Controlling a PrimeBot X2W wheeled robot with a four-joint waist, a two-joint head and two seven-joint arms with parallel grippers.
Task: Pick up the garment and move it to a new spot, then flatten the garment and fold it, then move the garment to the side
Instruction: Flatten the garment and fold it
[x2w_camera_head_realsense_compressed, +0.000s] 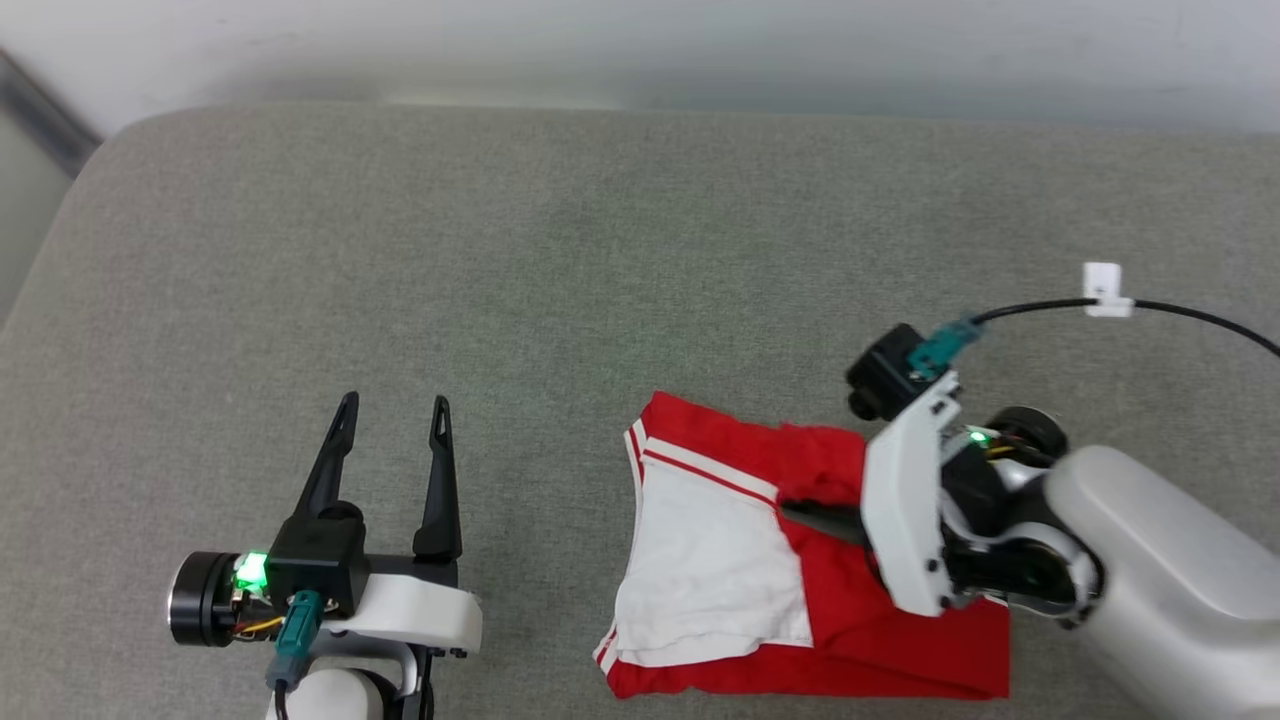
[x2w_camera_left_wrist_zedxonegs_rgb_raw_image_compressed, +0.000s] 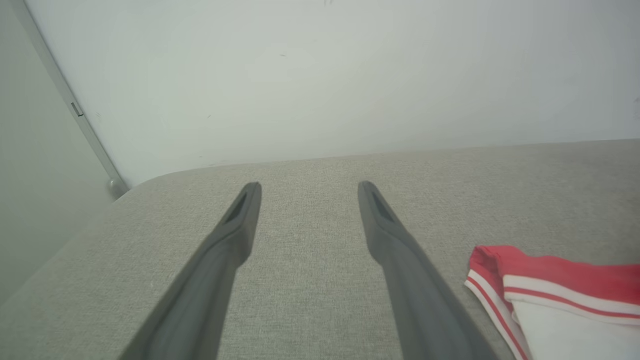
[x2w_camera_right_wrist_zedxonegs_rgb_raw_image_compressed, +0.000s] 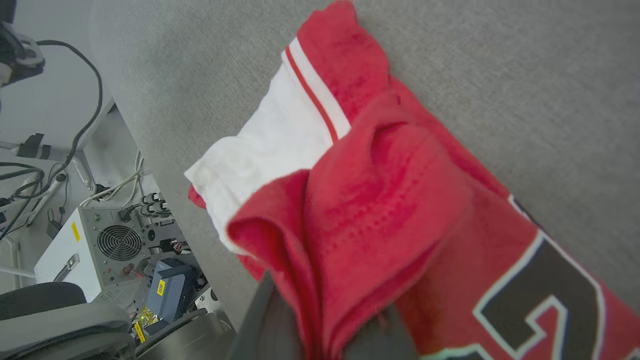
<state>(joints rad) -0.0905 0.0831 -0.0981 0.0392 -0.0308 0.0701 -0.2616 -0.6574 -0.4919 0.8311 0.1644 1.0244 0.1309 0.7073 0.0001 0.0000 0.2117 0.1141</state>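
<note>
Nearest the lens, at the lower left of the head view, the left gripper (x2w_camera_head_realsense_compressed: 394, 402) hovers over the grey woven cushion (x2w_camera_head_realsense_compressed: 560, 280). Its two long dark fingers (x2w_camera_left_wrist_zedxonegs_rgb_raw_image_compressed: 220, 260) are spread wide with nothing between them, and its wrist view shows that same gap over bare cushion.

Moving right, a stretch of bare grey fabric separates it from the garment (x2w_camera_head_realsense_compressed: 720, 560), a soft red jersey shirt with a white sleeve panel and red-white striped trim. It is gathered into a compact bundle at the lower centre-right of the frame, slightly wider than tall, with its striped edge facing the left gripper.

Further right, the right gripper (x2w_camera_head_realsense_compressed: 815, 518) reaches in from the right edge, pointing leftward across the bundle's middle. In the right wrist view it is pressed together on a raised fold of red cloth, with part of a black, white-outlined numeral (x2w_camera_right_wrist_zedxonegs_rgb_raw_image_compressed: 545, 295) at the lower right.

So the garment lies directly under and ahead of the right gripper, and well apart to the right of the left one. The right arm is nearer by far. I judge any carry falls to it, along the bundle's left-right line toward open cushion.
</note>
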